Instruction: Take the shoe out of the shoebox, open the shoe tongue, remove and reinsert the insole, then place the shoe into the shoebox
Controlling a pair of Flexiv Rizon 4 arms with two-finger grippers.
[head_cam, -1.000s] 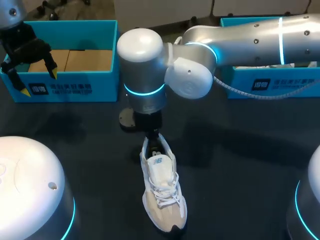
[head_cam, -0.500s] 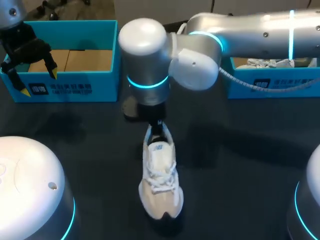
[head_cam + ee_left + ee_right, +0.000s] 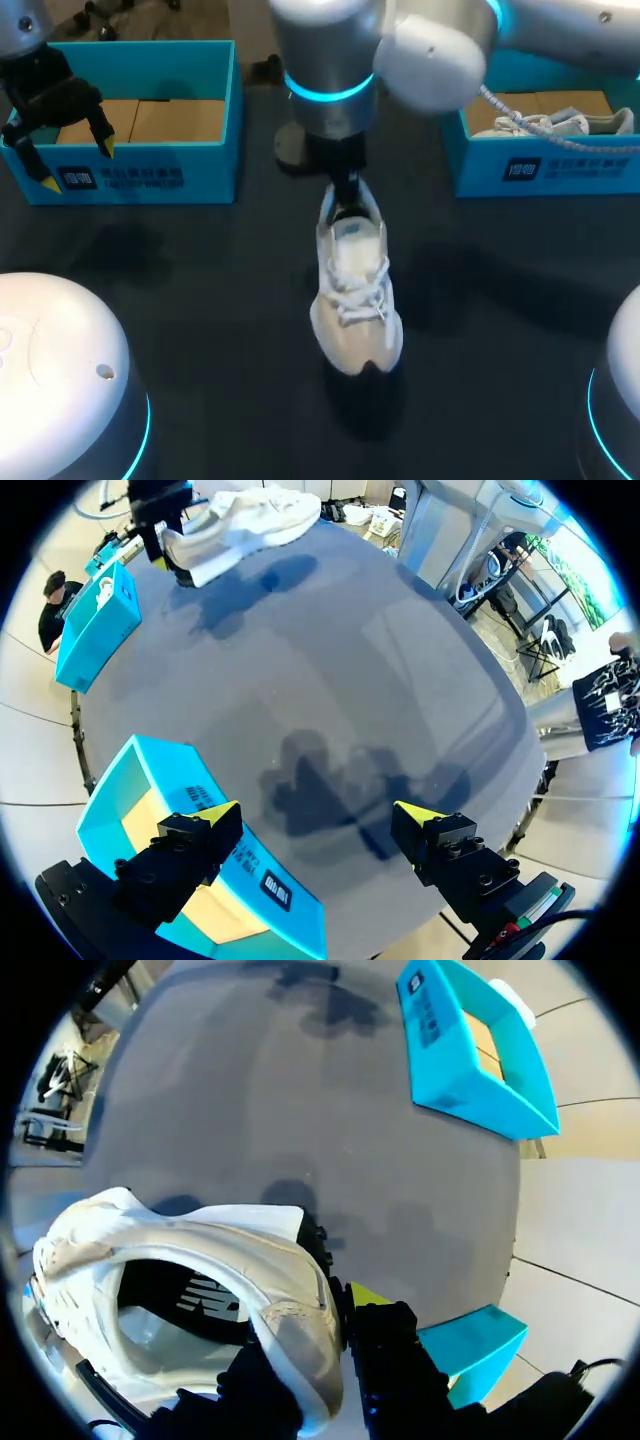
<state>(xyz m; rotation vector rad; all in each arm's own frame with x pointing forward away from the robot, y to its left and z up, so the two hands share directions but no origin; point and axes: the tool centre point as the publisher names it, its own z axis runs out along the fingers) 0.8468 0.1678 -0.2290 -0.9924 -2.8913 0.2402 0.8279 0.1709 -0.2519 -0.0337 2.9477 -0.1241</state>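
A white lace-up shoe hangs above the dark table, toe toward the front edge. My right gripper is shut on its heel collar. In the right wrist view one finger sits inside the shoe and the other outside, the right gripper pinching the heel wall. My left gripper stands open over the near wall of the left blue shoebox at the back left. From the left wrist the open left gripper holds nothing, the shoebox lies below it, and the shoe is far ahead.
A second blue shoebox stands at the back right with another pale shoe in it. It also shows under the right gripper as a blue box. The left box lies ahead across the table.
My right gripper has closed on the shoe's heel and lifted it off the table, carrying it right and toward the back. The left arm has not moved.
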